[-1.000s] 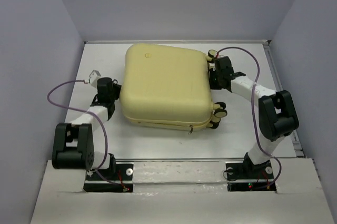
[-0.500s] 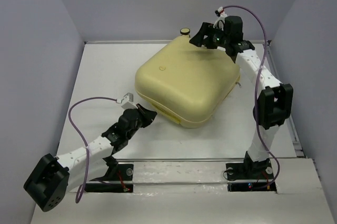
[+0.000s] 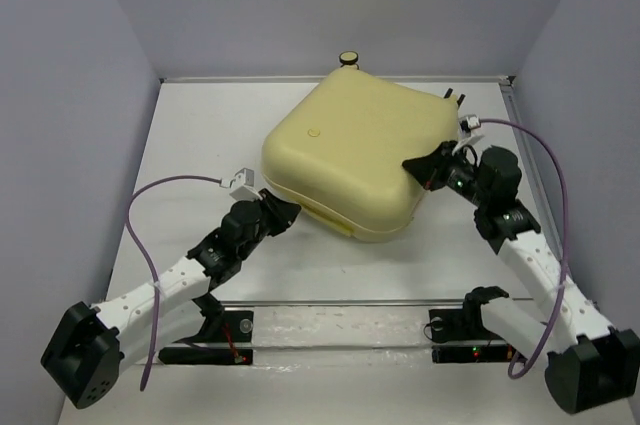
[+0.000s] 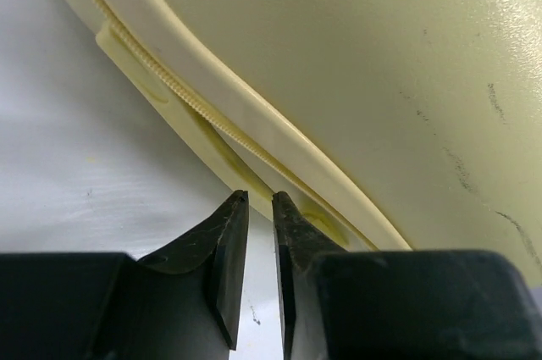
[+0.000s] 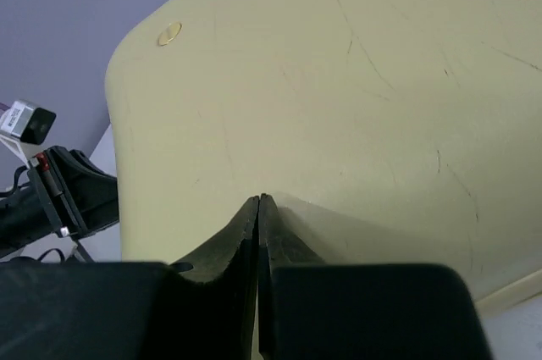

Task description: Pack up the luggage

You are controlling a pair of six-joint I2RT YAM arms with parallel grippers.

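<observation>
While the pale yellow suitcase (image 3: 350,150) lies on the bench (image 3: 190,135), my left pincer (image 4: 254,207), barely parted, is at its zipper seam (image 4: 195,110); my right pincer (image 5: 258,201), clenched empty, is at its shell.

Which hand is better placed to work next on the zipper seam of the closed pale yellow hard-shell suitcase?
Probably the left. The left hand, slightly open, sits at the zipper seam of the pale yellow hard-shell suitcase; the shut right hand is over the smooth shell.
</observation>
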